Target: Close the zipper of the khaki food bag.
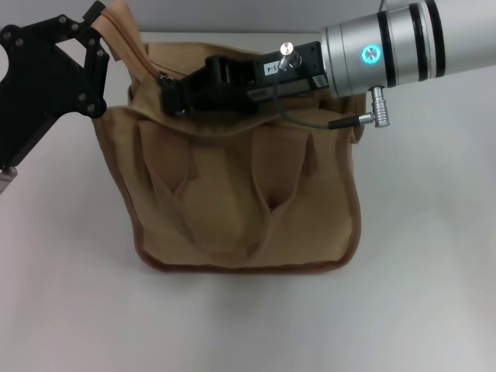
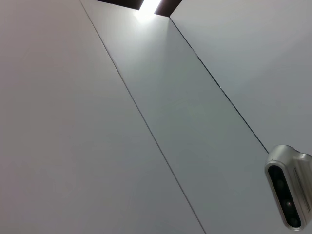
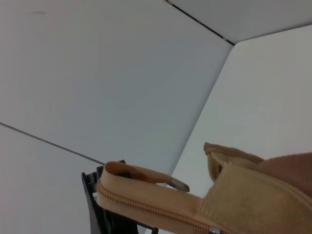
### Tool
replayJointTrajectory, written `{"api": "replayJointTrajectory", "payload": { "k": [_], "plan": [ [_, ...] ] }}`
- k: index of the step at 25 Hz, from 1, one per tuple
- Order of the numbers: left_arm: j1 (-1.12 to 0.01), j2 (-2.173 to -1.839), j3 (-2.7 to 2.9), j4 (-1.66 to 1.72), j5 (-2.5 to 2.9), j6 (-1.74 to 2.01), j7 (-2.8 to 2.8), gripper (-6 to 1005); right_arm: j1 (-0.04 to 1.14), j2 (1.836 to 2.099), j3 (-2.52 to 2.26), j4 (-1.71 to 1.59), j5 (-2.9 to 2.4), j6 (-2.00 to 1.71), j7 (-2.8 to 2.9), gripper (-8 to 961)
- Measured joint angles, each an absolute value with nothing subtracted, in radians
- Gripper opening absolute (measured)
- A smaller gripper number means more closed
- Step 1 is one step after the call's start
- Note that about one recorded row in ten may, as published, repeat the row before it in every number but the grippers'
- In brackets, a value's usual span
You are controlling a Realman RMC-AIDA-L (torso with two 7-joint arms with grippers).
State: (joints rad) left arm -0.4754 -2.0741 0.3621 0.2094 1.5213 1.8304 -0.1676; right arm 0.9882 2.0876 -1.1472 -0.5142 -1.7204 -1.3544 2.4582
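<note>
The khaki food bag (image 1: 240, 194) stands in the middle of the head view, with its front pocket and loop handles facing me. Its zipper (image 1: 136, 50) runs along the top flap and ends in a tan strip pulled up to the left. My left gripper (image 1: 101, 35) is shut on that end strip. It also shows as a black frame (image 3: 95, 195) behind the strip (image 3: 146, 200) in the right wrist view. My right gripper (image 1: 168, 97) reaches in from the right over the bag's top. It is closing on the small silver slider (image 1: 164, 77) near the bag's left end.
The bag sits on a plain white table (image 1: 418, 294) with a pale wall behind it. The right arm's silver forearm (image 1: 387, 46) and its cable cross the bag's top right corner. The left wrist view shows only wall panels and a small camera (image 2: 287, 187).
</note>
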Motion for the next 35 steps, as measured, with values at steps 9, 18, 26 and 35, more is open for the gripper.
{"api": "replayJointTrajectory", "payload": {
  "k": [9,18,26,35],
  "plan": [
    [-0.470,-2.072,0.334,0.204,1.520,1.800,-0.168,11,0.917,2.083,-1.182,-0.626,-1.723,-1.373,2.459,34],
    [-0.467,-2.072,0.268,0.197,1.520,1.716,-0.167,11,0.816,2.072,-1.173,-0.755,-1.732,-1.452,2.465,5],
    [-0.457,-2.074,0.254,0.185,1.520,1.704,-0.165,11,0.684,2.033,-1.074,-0.838,-1.740,-1.573,2.419,4],
    [-0.450,-2.074,0.242,0.152,1.520,1.702,-0.166,12,0.621,1.983,-0.944,-0.831,-1.774,-1.689,2.334,5]
  ]
}}
